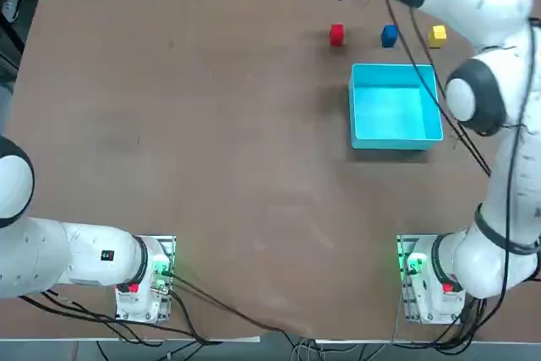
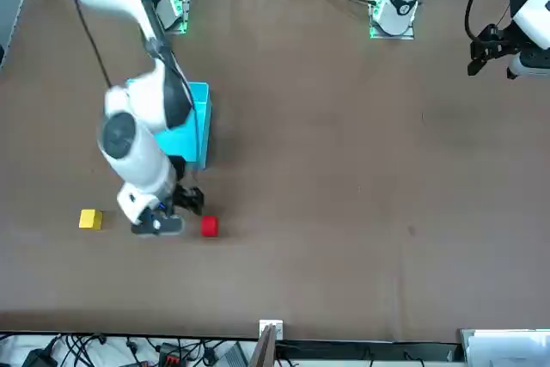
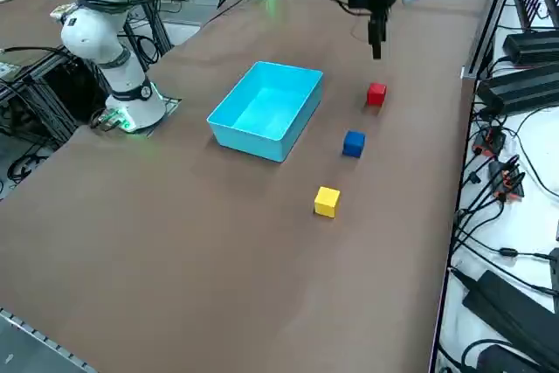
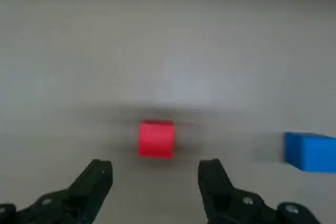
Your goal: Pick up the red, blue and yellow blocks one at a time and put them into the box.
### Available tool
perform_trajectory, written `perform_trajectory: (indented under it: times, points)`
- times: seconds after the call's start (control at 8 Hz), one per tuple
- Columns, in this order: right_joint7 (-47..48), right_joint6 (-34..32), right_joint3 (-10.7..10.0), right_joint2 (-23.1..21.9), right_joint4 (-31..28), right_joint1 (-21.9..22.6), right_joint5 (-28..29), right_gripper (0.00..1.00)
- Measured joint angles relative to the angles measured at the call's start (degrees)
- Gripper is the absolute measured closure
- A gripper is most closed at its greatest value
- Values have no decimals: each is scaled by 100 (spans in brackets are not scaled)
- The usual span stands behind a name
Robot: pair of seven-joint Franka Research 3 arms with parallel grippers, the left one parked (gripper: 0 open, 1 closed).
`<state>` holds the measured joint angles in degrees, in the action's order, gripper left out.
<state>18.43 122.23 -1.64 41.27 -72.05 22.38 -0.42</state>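
Red block (image 4: pixel 156 138) rests on the surface beside the blue block (image 4: pixel 310 151), outside the box (image 1: pixel 396 108). Right claw (image 4: pixel 153 182) hovers above it, wide and empty; first pick pending. Next: descend, straddle, close.

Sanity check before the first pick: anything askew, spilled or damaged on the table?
Nothing stands out. Red block, blue block and yellow block sit in a row on the table beyond the box, which has nothing in it. Right gripper hangs above the red block, jaws open.
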Motion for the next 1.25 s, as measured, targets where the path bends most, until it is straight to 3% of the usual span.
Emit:
perform_trajectory:
  times: [0.25,0.62,1.25]
  points:
    - [212,238,-2,508,189,105,0,0]
    - [669,498,-5,914,335,185,-32,0]
    - [159,498,-64,1097,363,186,-176,0]
